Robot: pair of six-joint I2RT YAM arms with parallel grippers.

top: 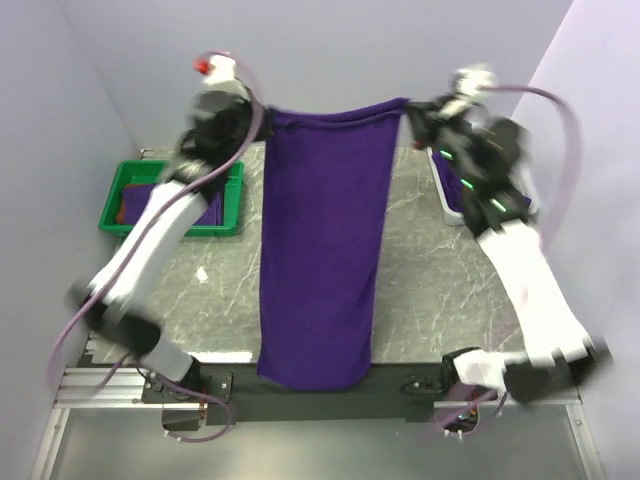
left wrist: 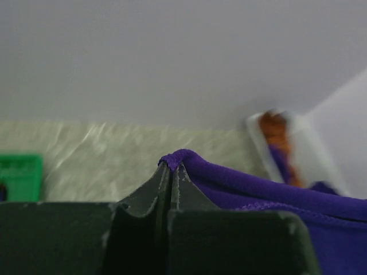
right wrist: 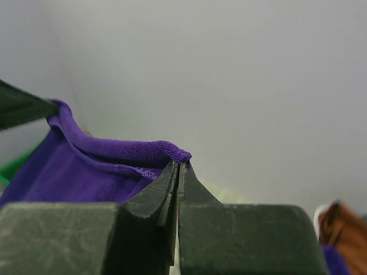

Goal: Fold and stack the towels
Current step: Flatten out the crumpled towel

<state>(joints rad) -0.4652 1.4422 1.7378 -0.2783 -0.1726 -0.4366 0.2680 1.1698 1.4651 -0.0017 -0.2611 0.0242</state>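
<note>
Spread-out step, I judge: the purple towel (top: 322, 250) is stretched between both arms, just right of the green tray (top: 130, 172). Its top edge is lifted over the far side of the desk (top: 420, 290) and its bottom hem reaches the desk's near edge. How much of it lies on the desk I cannot tell. Left fingers (left wrist: 152, 192) are pinched tight on one top corner, right fingers (right wrist: 157, 192) on the other, with only a sliver of hem above each pair. No fold on this one yet. Next move, as I read it: lay the cloth down flat on the desk, both arms travelling together and keeping the edge taut so neither corner slips. The overhead view gives me the full length and the hem; the wrist views don't. The left wrist view shows a rust-brown towel (left wrist: 274, 130) in a white tray (left wrist: 255, 129), far right of the green tray and blurred. Overhead, the right arm mostly covers that tray.
</note>
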